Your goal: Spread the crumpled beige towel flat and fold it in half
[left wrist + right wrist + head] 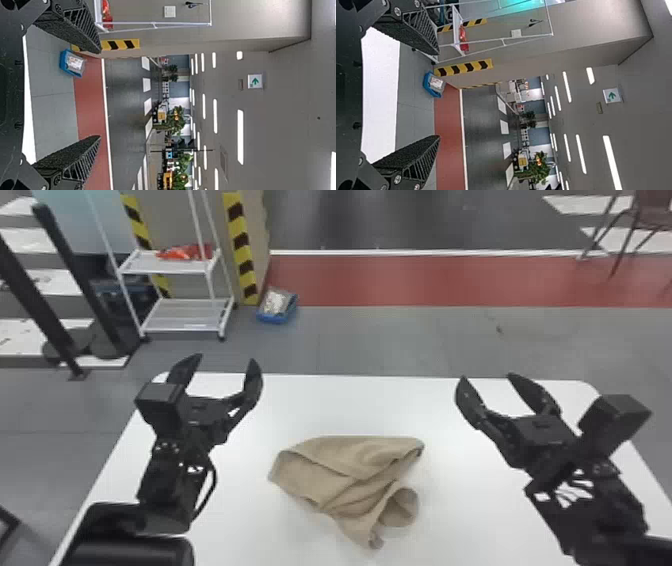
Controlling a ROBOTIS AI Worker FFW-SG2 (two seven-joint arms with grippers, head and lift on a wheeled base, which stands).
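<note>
Left end effector (224,360) and right end effector (487,378), wide open and empty, flank a crumpled towel (345,475), lower centre, best spread by gently parting pinched corners.

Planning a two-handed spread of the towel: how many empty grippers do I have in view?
2. The left gripper, open, is to the left of the beige towel; the right gripper, open too, is to its right. Both are in plain sight.

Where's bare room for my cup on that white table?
The table is bare between the beige towel and the far edge, and between towel and right arm. The outer sides are crowded by that arm and the left arm.
</note>
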